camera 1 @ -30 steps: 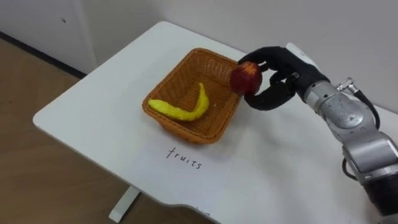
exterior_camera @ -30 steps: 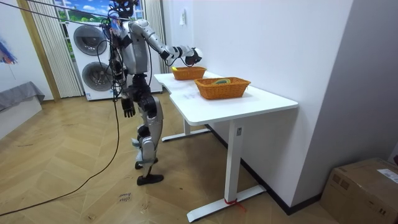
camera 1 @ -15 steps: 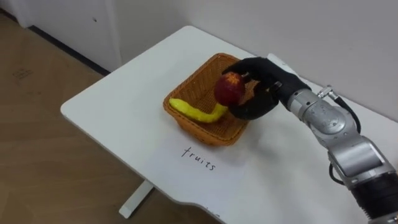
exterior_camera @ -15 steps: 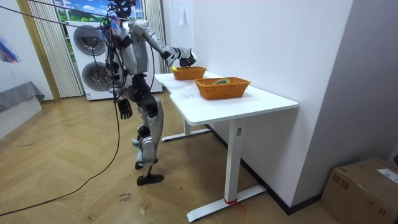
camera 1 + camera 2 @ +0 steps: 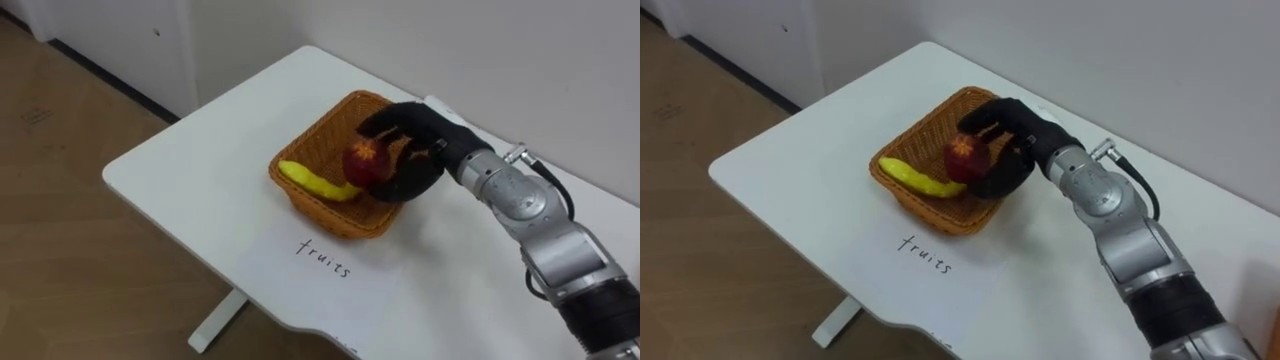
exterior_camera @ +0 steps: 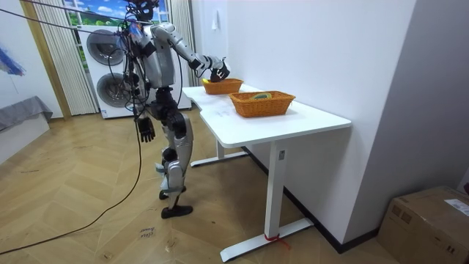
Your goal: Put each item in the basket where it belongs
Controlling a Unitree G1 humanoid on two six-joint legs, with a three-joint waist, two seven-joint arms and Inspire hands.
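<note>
**Eye views.** White table (image 5: 190,185) seen from above, one corner toward the lower left. Woven fruit basket (image 5: 296,193), orange-brown and rectangular, near the table's far edge and close to the pale wall (image 5: 500,50). Handwritten label (image 5: 324,257) in dark ink on the tabletop just in front of the basket, apart from it. Yellow banana (image 5: 312,181) lying curved on the basket floor, one end toward the basket's left wall, the other turned up toward the right. Red apple (image 5: 362,165), pale patch on top, inside the basket's rim and overlapping the banana's upturned end. Right hand (image 5: 412,158), black, extended from the right across the basket's right rim. Fingers and thumb curled round the apple: fingers arched over its far side, thumb below its near right side. Grey forearm running back toward the lower right corner.

**Room view.** Robot upright on the wood floor (image 6: 88,220) at the table end nearest the room view's left, right arm stretched forward over the fruit basket. Left hand (image 6: 146,130) hanging beside the hip, well apart from the table, fingers seemingly slack and empty, though small at this range. Second basket (image 6: 262,104) of the same weave on the table, toward the room view's right of the first. Two stacked washing machines (image 6: 108,66) behind the robot. Cardboard box (image 6: 429,218) on the floor at lower right.
</note>
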